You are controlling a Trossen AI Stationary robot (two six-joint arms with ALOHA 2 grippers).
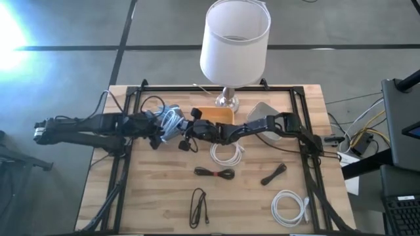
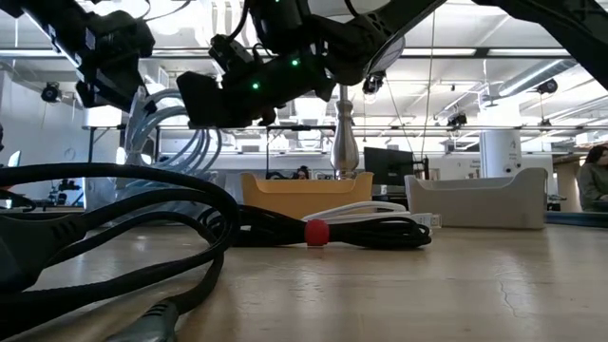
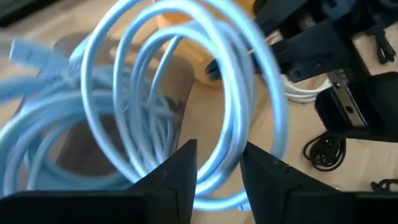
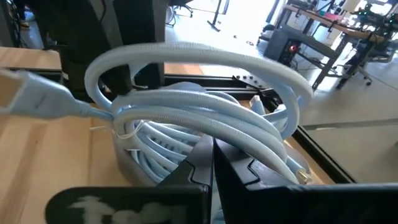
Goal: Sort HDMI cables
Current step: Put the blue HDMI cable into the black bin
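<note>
Left tool (image 3: 217, 171) parted around light blue cable (image 3: 249, 81); right tool (image 4: 212, 163) clenched on it.

— What sort of place is this?
— A lab or open workspace: a wooden table (image 1: 164, 196) on a concrete floor, long ceiling light strips (image 2: 532, 71), and desks with monitors (image 2: 385, 163) behind.
— Anyone around?
— A person (image 2: 595, 180) sits at the far edge.

No legible text or labels anywhere.
</note>
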